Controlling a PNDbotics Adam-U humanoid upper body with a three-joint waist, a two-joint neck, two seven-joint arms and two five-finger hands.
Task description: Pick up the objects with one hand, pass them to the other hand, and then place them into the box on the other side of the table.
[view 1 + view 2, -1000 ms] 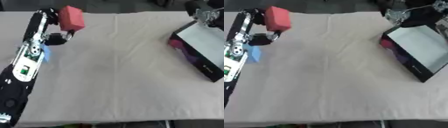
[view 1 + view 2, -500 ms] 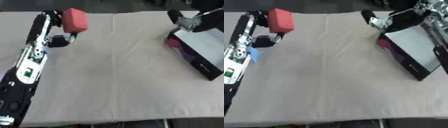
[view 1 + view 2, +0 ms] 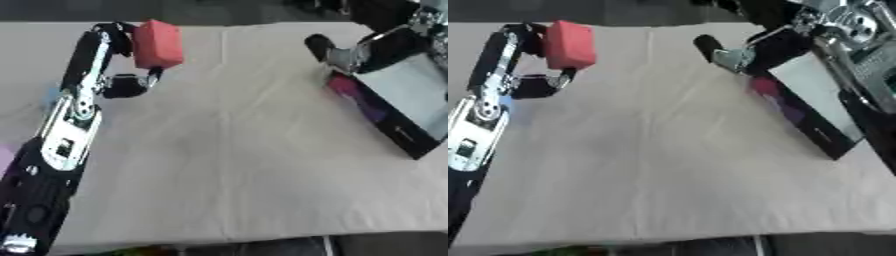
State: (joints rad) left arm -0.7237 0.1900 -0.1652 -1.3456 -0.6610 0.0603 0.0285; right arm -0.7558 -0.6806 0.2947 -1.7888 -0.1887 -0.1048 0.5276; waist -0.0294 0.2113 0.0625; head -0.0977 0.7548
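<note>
**Q.** Where is the block, and what holds it?

**A.** The red block [image 3: 158,43] is off the counter [image 3: 227,165], far to the left of the box [image 3: 404,107]. The left hand [image 3: 131,82] has it: the fingers are curled onto the block's lower and rear faces, and the block stands above the hand near the counter's far edge.

**Q.** Why carry it that high?

**A.** Probably to present it for the handover. The block's right face looks free for the other hand to take.

**Q.** And the right hand?

**A.** The right hand [image 3: 726,54] is at the box's far-left corner, reaching left of the box towards the block. It carries nothing; whether its fingers are straight or curled cannot be told here. The two hands are well apart, so the pass is not yet made.

**Q.** What is the box, and what is in it?

**A.** A dark, shallow box with a pale floor, lying askew on the counter's right side. On the outside of its left wall is a magenta and purple [image 3: 354,95] printed pattern; the visible floor appears bare.

**Q.** Anything else left of the box?

**A.** A blue patch [image 3: 506,103] shows beside the left arm, and a pink patch [image 3: 5,159] at the picture's left edge; neither can be identified.
</note>
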